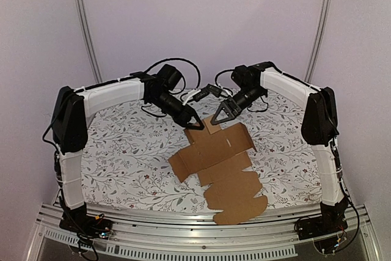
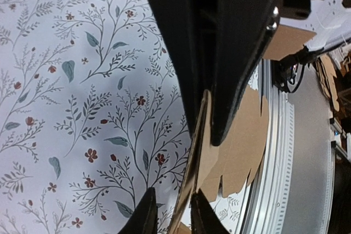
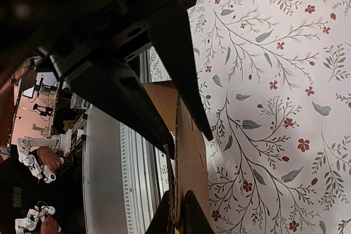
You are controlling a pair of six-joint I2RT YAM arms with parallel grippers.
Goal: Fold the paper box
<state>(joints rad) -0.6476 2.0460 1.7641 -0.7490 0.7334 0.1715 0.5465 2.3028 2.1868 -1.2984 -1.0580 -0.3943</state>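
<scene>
- The paper box (image 1: 223, 169) lies mostly flat and unfolded at the middle of the flower-patterned bench (image 1: 122, 151), between the 2 arms. Its rounded near flap reaches the bench's front edge, and its far end sits under both end effectors.
- The left end effector (image 1: 195, 124) is at the far-left corner of the sheet. In the left wrist view a cardboard flap stands edge-on between its fingers (image 2: 236, 69) with almost no gap on either side, so it reads as pinching that flap.
- The right end effector (image 1: 220, 117) is just beside it, at the far flap. Its fingers (image 3: 137, 97) are pressed nearly together with a thin cardboard edge between them, so it too is pinching the box.
- The step in hand, as I judge it, is the 1st fold: raising the far flap along its crease. The side flaps are only bent at their creases, so the task is at an early stage.
- The next move likely calls for both arms to swing the flap up and over together at 1 pace. An uneven pull could skew the crease or drag the whole sheet across the bench.
</scene>
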